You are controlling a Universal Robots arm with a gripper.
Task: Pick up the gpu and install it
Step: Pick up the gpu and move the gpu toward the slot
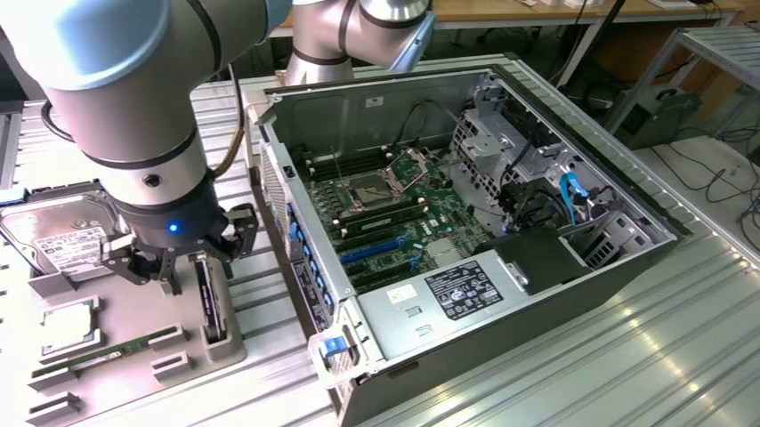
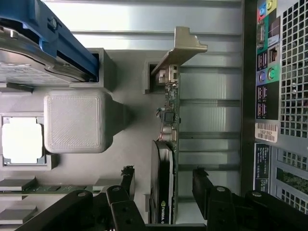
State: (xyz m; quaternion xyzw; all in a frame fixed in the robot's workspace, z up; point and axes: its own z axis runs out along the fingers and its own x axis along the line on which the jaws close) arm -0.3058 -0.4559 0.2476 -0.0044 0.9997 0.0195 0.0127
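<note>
Over the tray (image 1: 226, 354) at the case's (image 1: 356, 116) 9 o'clock (exterior view), claw (image 1: 199, 265) (image 2: 163, 175) is hanging wide astride the gpu (image 1: 214, 307) (image 2: 166, 159); pickup, install both pending.

We see the silver-grey tubular robot arm (image 1: 125, 107) descending from the upper part of the exterior view's left side, its last link near vertical. The black wrist section (image 1: 173, 218) carries a lit blue indicator (image 1: 174, 229). Below it, the black two-finger gripper (image 1: 194, 267) points downward. In the wrist view the gripper (image 2: 163, 180) has its jaws spread wide, and we see its black fingers (image 2: 126, 179) parallel and well apart.
</note>
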